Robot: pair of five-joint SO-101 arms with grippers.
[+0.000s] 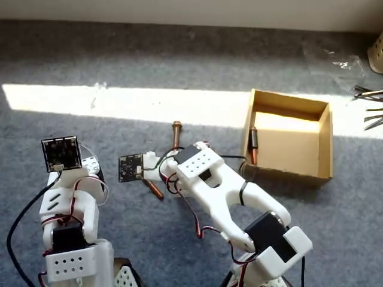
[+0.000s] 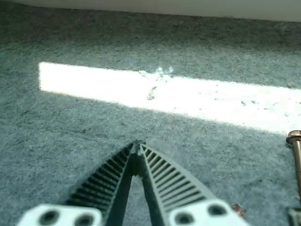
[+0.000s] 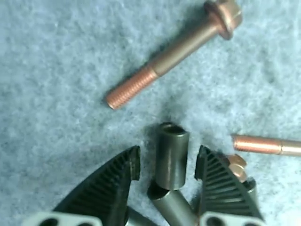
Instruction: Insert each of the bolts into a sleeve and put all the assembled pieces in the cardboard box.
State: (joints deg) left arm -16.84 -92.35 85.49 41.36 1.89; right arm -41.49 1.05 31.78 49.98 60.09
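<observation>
My right gripper (image 3: 168,160), jaws spread, straddles a dark sleeve (image 3: 172,143) lying on the surface (image 3: 56,84) just beside the copper bolt (image 3: 171,56); stiff, smooth, probably slippery metal, it is best pinched across its round mid-body.

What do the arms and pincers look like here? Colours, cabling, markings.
The left arm and right arm have white printed shells with grids of small holes, black servo blocks, and loose red and black wires. Each wrist carries a small black camera board. The left pincer and right pincer have black, wedge-shaped, ribbed fingers on white bases. No markings are legible.
</observation>
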